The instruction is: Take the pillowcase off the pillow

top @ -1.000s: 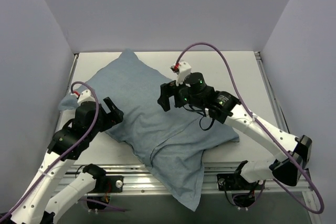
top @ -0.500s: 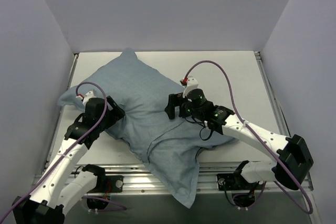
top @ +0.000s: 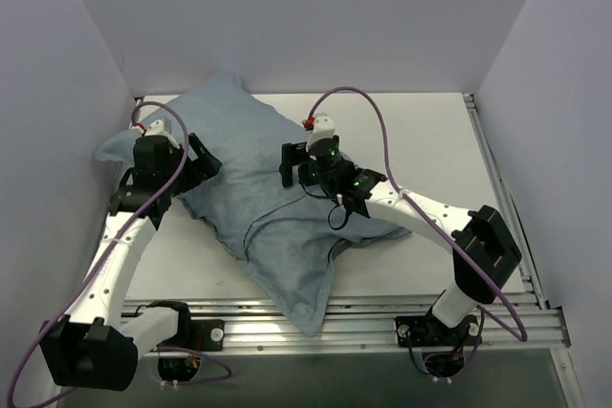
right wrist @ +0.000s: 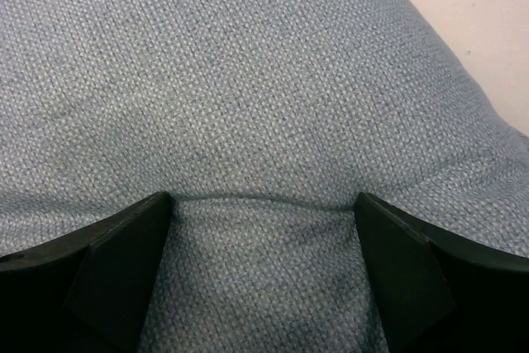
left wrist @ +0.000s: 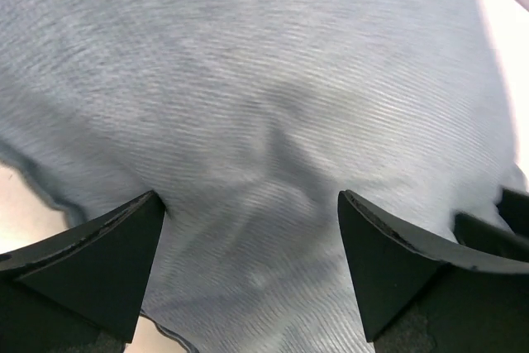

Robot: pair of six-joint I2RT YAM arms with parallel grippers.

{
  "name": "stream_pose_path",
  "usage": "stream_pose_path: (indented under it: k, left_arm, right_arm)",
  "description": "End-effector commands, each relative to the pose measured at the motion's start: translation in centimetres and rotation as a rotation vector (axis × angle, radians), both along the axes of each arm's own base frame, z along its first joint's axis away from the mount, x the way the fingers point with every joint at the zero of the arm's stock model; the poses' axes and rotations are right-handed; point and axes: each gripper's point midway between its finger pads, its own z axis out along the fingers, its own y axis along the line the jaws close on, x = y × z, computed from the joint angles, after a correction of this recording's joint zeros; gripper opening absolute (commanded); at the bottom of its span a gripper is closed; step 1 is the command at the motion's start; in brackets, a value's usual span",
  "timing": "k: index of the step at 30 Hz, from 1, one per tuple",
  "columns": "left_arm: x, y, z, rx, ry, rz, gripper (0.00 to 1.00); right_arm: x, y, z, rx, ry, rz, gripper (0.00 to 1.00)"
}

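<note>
Now, across the bench [top: 440,140], the pillowcase [top: 258,226], pillow hidden inside, has slid toward the far-left corner. My left claw [top: 203,161] and right claw [top: 285,164] gape open on fabric, gripping nothing; stripping hasn't begun.

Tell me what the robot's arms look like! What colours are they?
The left arm and right arm are white tubes with chunky black joints. A thin purple cable loops along each. The left tool and right tool each have two black wedge-shaped fingers. Small green lights glow near the right wrist.
</note>
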Motion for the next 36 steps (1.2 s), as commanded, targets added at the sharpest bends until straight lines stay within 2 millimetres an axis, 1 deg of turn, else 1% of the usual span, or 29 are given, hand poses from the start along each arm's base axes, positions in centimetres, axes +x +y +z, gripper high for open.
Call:
stream_pose_path:
  k: [1, 2, 3, 4, 5, 6, 7, 8, 9, 11, 12, 14, 15, 16, 17, 18, 19, 21, 22, 24, 26, 27, 28, 31, 32, 33, 34, 35, 36]
  left_arm:
    - [-0.8, -2.3, 5.8, -0.015, -0.166, -0.183, 0.94]
    - [-1.4, -2.7, 6.1, -0.031, -0.176, -0.209, 0.94]
    - [-2.5, -3.2, 6.5, -0.049, -0.195, -0.234, 0.94]
    - [-3.4, -4.1, 6.8, -0.078, -0.2, -0.286, 0.94]
    - [-4.4, -4.5, 7.4, -0.082, -0.223, -0.313, 0.94]
    - [-5.2, -4.8, 6.8, -0.084, -0.202, -0.334, 0.94]
    - [-6.0, -5.3, 6.7, -0.082, -0.201, -0.364, 0.94]
    - [-6.9, -5.5, 7.0, -0.065, -0.217, -0.387, 0.94]
    - [-7.7, -6.1, 6.3, -0.057, -0.201, -0.422, 0.94]
    - [-8.5, -6.2, 6.2, -0.01, -0.215, -0.44, 0.94]
    - [-8.9, -6.4, 6.0, 0.004, -0.209, -0.454, 0.94]
    - [-9.5, -7.4, 6.2, 0.032, -0.223, -0.498, 0.94]
    - [-9.6, -7.8, 6.3, 0.038, -0.23, -0.512, 0.94]
    - [-9.6, -8.2, 6.4, 0.047, -0.238, -0.525, 0.94]
    - [-9.8, -9.1, 6.4, 0.058, -0.243, -0.56, 0.94]
    - [-9.5, -9.3, 6.6, 0.073, -0.253, -0.555, 0.94]
    - [-9.4, -9.6, 6.7, 0.083, -0.254, -0.561, 0.94]
    - [-9.0, -10.2, 6.6, 0.115, -0.253, -0.562, 0.94]
    - [-8.7, -10.3, 6.5, 0.127, -0.251, -0.561, 0.94]
    - [-8.0, -10.7, 6.2, 0.148, -0.24, -0.556, 0.94]
    - [-7.3, -10.9, 5.9, 0.167, -0.228, -0.552, 0.94]
    - [-7.0, -11.1, 6.3, 0.166, -0.243, -0.555, 0.94]
    - [-6.8, -11.3, 6.4, 0.169, -0.246, -0.56, 0.94]
    - [-6.1, -12.0, 6.5, 0.171, -0.262, -0.57, 0.94]
    - [-6.0, -12.6, 6.2, 0.162, -0.254, -0.587, 0.94]
    - [-6.0, -12.9, 6.2, 0.154, -0.255, -0.598, 0.94]
    - [-6.0, -13.5, 6.6, 0.146, -0.263, -0.614, 0.94]
    - [-5.9, -13.9, 6.4, 0.152, -0.254, -0.635, 0.94]
    - [-5.9, -14.2, 6.5, 0.158, -0.254, -0.643, 0.94]
  right_arm:
    - [0.2, -1.1, 0.7, -0.073, -0.008, -0.035, 0.88]
    - [-0.3, -1.1, 1.1, -0.074, -0.009, -0.035, 0.88]
    - [-0.5, -1.5, 2.3, -0.068, -0.029, -0.061, 0.88]
    - [-0.7, -1.9, 2.6, -0.074, -0.033, -0.083, 0.88]
    - [-1.1, -2.9, 2.7, -0.101, -0.023, -0.139, 0.89]
    - [-1.6, -3.6, 3.5, -0.098, -0.027, -0.164, 0.9]
    - [-1.9, -4.1, 3.8, -0.094, -0.03, -0.184, 0.9]
    - [-2.5, -5.0, 3.6, -0.112, -0.013, -0.204, 0.91]
    - [-3.3, -6.0, 3.9, -0.085, -0.012, -0.232, 0.92]
    - [-4.1, -7.1, 4.1, -0.055, -0.008, -0.252, 0.92]
    - [-4.9, -8.0, 4.1, -0.035, -0.003, -0.264, 0.92]
    - [-5.8, -9.4, 3.3, -0.055, 0.013, -0.294, 0.92]
    - [-6.2, -10.3, 3.4, -0.05, 0.016, -0.315, 0.92]
    - [-6.8, -11.5, 1.9, -0.08, 0.041, -0.347, 0.93]
    - [-7.1, -12.1, 1.5, -0.081, 0.048, -0.358, 0.93]
    - [-7.6, -12.8, 1.8, -0.064, 0.046, -0.366, 0.93]
    - [-8.3, -13.4, 0.7, -0.076, 0.065, -0.375, 0.93]
    - [-9.0, -14.1, 0.5, -0.052, 0.063, -0.376, 0.93]
    - [-9.3, -14.4, -0.7, -0.057, 0.073, -0.373, 0.92]
    - [-9.8, -13.9, -1.5, -0.042, 0.09, -0.333, 0.92]
    - [-9.7, -13.5, -2.2, -0.045, 0.092, -0.305, 0.91]
    - [-9.5, -13.3, -2.7, -0.058, 0.1, -0.303, 0.91]
    - [-9.2, -13.1, -2.7, -0.055, 0.092, -0.306, 0.91]
    - [-7.7, -12.7, -2.8, -0.052, 0.064, -0.326, 0.9]
    - [-7.2, -12.5, -2.8, -0.041, 0.057, -0.336, 0.9]
    - [-6.6, -12.7, -3.4, -0.045, 0.065, -0.356, 0.9]
    - [-6.0, -12.4, -3.2, -0.019, 0.058, -0.356, 0.9]
    - [-5.6, -12.4, -3.6, -0.023, 0.062, -0.366, 0.9]
    - [-5.1, -12.5, -3.5, -0.012, 0.058, -0.378, 0.9]
